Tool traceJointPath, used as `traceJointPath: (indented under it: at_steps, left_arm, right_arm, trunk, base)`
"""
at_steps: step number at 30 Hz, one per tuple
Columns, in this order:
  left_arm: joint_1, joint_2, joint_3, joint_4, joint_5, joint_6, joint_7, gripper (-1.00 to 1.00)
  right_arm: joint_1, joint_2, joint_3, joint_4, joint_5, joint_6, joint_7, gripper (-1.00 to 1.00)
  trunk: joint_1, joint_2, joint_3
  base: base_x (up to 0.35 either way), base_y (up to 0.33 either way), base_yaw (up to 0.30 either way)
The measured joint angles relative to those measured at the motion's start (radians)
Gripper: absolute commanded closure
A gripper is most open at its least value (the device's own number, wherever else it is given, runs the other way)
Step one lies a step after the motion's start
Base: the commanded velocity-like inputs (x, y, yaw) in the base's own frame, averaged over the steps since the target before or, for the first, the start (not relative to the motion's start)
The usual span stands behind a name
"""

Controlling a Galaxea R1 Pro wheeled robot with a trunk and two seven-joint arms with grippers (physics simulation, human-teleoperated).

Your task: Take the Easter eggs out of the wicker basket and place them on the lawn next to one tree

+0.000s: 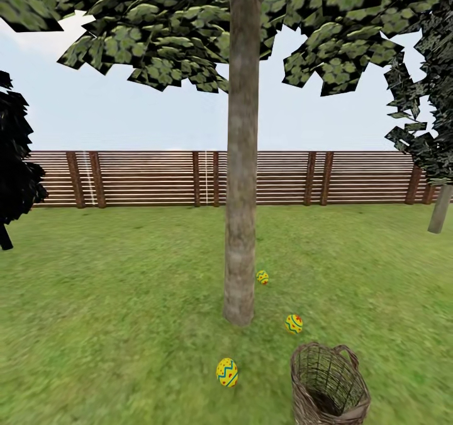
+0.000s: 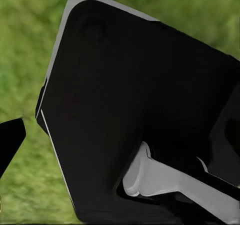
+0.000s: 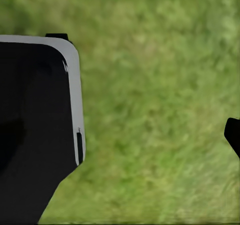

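3 eggs on lawn by tree, basket empty, fingers' state unclear.

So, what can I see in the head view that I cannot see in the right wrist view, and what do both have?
Head view: the tree with three Easter eggs lying on the grass around its base, the wicker basket beside them with no egg visible inside, and the fence behind. Right wrist view: a black body with a grey edge close to the camera, and a small dark tip at the side. Both share the lawn.
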Motion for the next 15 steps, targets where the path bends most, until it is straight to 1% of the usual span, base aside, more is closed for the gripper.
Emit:
traceJointPath:
  at_steps: [2, 5, 8, 10, 15]
  left_arm:
    - [0.003, -0.001, 0.0, 0.0, 0.0, 0.0, 0.0, -1.0]
    - [0.008, -0.003, 0.0, 0.0, 0.0, 0.0, 0.0, -1.0]
    - [0.01, -0.005, 0.0, -0.001, 0.0, 0.0, 0.0, -1.0]
    - [0.01, -0.014, 0.0, 0.0, 0.0, 0.0, 0.0, -1.0]
    - [0.01, -0.017, 0.0, -0.001, 0.0, -0.004, 0.0, -1.0]
  right_arm:
    - [0.002, 0.003, 0.0, 0.0, 0.001, 0.0, 0.001, -1.0]
    - [0.004, 0.015, 0.0, 0.0, 0.002, 0.001, 0.001, -1.0]
    - [0.005, 0.019, 0.0, 0.0, 0.002, 0.003, 0.0, -1.0]
    - [0.005, 0.025, 0.0, 0.0, 0.003, 0.006, 0.0, -1.0]
    - [0.005, 0.027, -0.001, 0.0, 0.003, 0.008, 0.0, -1.0]
  trunk:
    - [-0.008, 0.014, 0.006]
    - [-0.019, 0.035, 0.016]
    - [-0.031, 0.056, 0.025]
    - [-0.038, 0.07, 0.031]
    - [-0.038, 0.07, 0.031]
  base:
    - [0.0, 0.0, 0.0]
    - [0.0, 0.0, 0.0]
    - [0.0, 0.0, 0.0]
    - [0.0, 0.0, 0.0]
    - [0.0, 0.0, 0.0]
